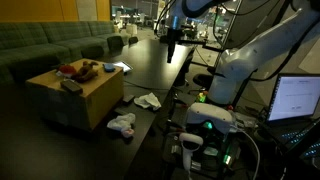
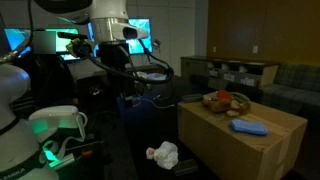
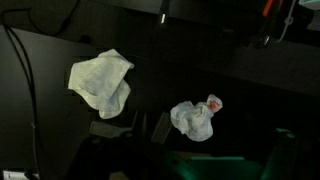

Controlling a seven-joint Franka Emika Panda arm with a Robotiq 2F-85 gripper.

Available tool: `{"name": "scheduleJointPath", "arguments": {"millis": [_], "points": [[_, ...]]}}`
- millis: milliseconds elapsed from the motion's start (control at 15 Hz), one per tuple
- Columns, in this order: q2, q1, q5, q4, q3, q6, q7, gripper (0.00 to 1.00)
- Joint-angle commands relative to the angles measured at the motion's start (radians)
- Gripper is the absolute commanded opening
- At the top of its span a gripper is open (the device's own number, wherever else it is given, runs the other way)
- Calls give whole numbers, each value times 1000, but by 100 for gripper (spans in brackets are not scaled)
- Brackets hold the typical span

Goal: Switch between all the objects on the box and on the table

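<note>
A cardboard box (image 1: 78, 95) stands on the black table (image 1: 160, 75); it also shows in an exterior view (image 2: 245, 145). On it lie a red and brown pile (image 1: 78, 70), a dark object (image 1: 71, 86) and a blue object (image 2: 248, 127). Two crumpled white cloths lie on the table: a plain one (image 1: 148, 100) (image 3: 100, 82) and one with a red spot (image 1: 122, 124) (image 3: 195, 118) (image 2: 163, 154). My gripper (image 1: 172, 48) hangs high above the table, apart from everything and holding nothing. Its jaws are too dark to make out.
A green sofa (image 1: 50, 45) runs behind the box. The robot base with a green light (image 1: 208, 122) stands at the table's near end, with a lit laptop (image 1: 298, 98) and monitors (image 2: 20, 40) nearby. Cables hang near the arm.
</note>
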Motion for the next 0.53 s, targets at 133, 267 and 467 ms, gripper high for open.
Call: {"name": "scheduleJointPath", "arguments": {"millis": [133,267,467], "points": [[0,-3,3,2,3,-2,-2,100],[0,-3,3,2,3,-2,-2,100],[89,27,13,52,33,36,24,100]]}}
